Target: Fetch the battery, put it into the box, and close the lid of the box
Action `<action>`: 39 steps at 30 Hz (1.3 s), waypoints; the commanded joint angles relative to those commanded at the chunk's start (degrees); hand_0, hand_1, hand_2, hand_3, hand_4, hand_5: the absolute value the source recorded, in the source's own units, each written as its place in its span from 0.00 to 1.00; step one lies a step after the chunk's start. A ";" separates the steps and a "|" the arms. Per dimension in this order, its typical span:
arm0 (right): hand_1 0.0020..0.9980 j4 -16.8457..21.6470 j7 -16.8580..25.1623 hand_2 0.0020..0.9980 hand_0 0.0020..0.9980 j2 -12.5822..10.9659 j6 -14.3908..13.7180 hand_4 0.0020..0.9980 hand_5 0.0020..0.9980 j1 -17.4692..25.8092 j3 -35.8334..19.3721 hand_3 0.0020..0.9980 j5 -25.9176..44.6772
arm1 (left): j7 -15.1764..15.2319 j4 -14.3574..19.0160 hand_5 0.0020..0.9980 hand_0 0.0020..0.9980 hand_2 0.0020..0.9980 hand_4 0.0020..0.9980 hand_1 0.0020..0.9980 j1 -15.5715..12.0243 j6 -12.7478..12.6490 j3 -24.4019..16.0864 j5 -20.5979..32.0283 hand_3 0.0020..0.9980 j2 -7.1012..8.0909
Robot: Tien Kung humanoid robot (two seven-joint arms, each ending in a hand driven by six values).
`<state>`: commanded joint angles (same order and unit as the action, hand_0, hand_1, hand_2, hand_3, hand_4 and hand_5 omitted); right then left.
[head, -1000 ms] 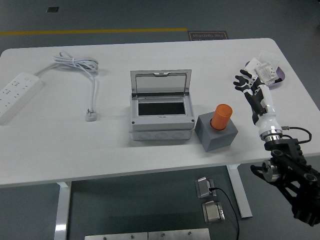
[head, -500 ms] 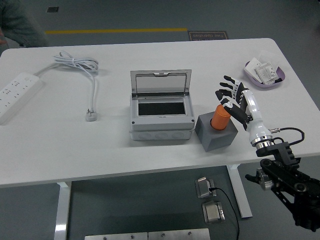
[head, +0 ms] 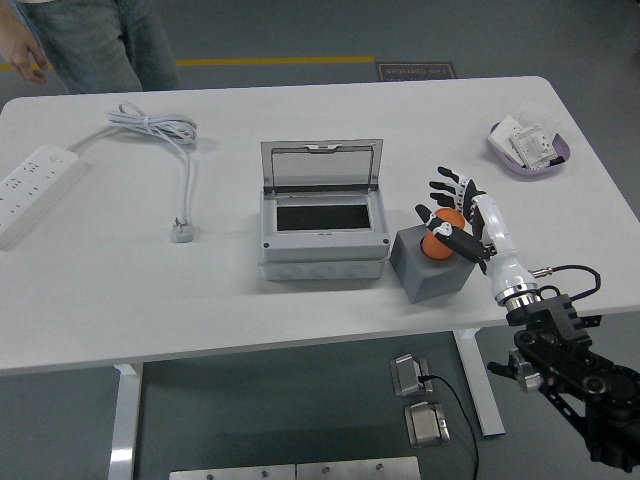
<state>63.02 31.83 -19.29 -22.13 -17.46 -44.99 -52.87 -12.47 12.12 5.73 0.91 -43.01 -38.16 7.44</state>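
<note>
An orange cylindrical battery stands upright in a grey block holder right of the box. My right hand comes in from the lower right and is open around the battery, thumb across its front and fingers spread above and behind it. The battery still sits in the holder. The grey box stands mid-table with its lid raised at the back and a dark inside. My left hand is out of view.
A white power strip lies at the far left, its cable and plug left of the box. A purple dish with white items sits at the back right. A person stands at the far left corner.
My right hand has swung left from the purple dish to the battery and is still open around it. A person has stepped into view at the top left.
</note>
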 joint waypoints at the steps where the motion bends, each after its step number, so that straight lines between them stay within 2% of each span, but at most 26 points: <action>1: 0.76 -0.12 0.00 0.81 0.79 0.10 0.04 0.90 0.41 -0.01 0.17 0.90 0.06 | -0.02 0.00 0.20 0.64 0.62 0.62 0.66 0.02 0.00 -0.05 -0.06 0.61 -0.03; 19: 0.76 -2.56 0.05 0.81 0.77 0.22 0.85 0.91 0.41 -0.15 1.74 0.89 1.56 | -0.21 0.06 0.20 0.64 0.62 0.62 0.66 0.17 0.02 -0.33 -0.34 0.61 -0.16; 39: 0.75 -2.25 -0.19 0.79 0.69 0.20 0.10 0.90 0.40 0.03 2.41 0.88 1.79 | -0.20 0.09 0.20 0.63 0.62 0.62 0.66 0.34 0.05 -0.20 -0.34 0.61 -0.22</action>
<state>60.77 31.64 -19.09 -22.03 -17.43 -42.58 -51.08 -12.66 12.21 6.07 0.96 -43.21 -38.49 7.22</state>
